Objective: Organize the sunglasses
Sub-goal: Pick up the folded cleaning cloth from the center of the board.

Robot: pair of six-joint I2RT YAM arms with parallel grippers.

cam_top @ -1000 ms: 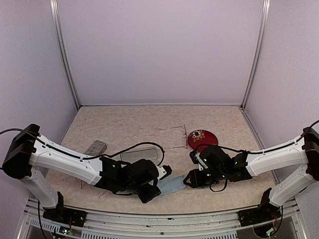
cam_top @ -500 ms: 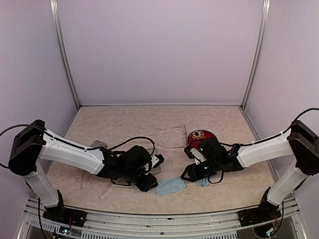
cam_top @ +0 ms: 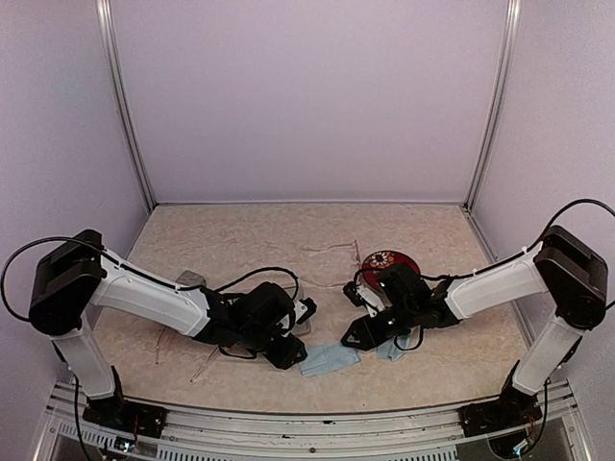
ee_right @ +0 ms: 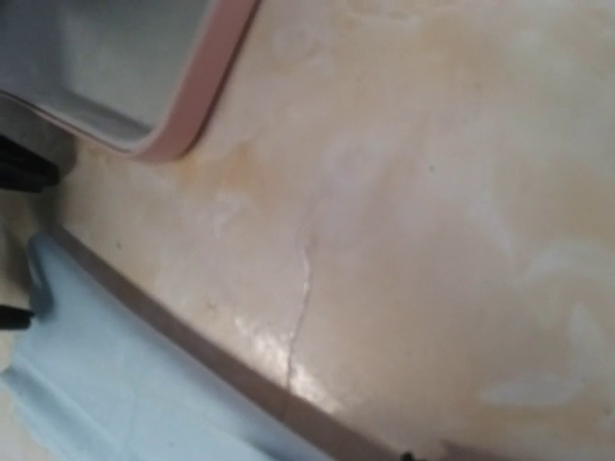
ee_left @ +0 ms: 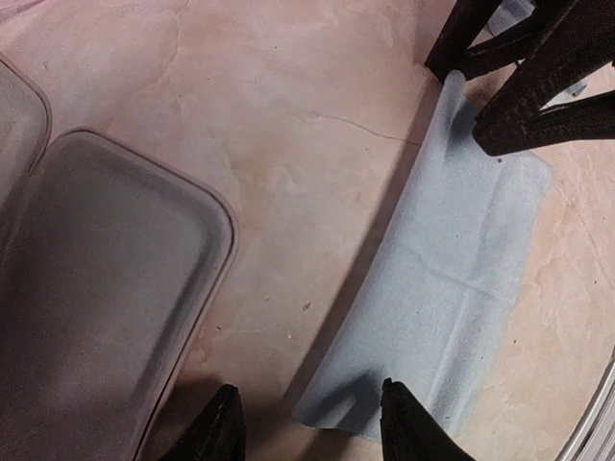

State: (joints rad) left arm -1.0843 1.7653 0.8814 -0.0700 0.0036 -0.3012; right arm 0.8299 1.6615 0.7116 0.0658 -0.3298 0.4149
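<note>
Holds left gripper [ee_left: 312, 427] and right gripper [cam_top: 348, 338] open, empty, at opposite ends of blue cloth [ee_left: 452, 279] near table [cam_top: 240, 240] front edge.

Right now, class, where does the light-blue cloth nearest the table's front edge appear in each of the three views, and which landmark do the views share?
Top view: the cloth lies low in the centre, near the front edge.
Left wrist: the cloth fills the right half, running from upper right to bottom centre.
Right wrist: the cloth is in the lower left corner.
Shared landmark: the open case beside it, mostly hidden in the top view.
</note>
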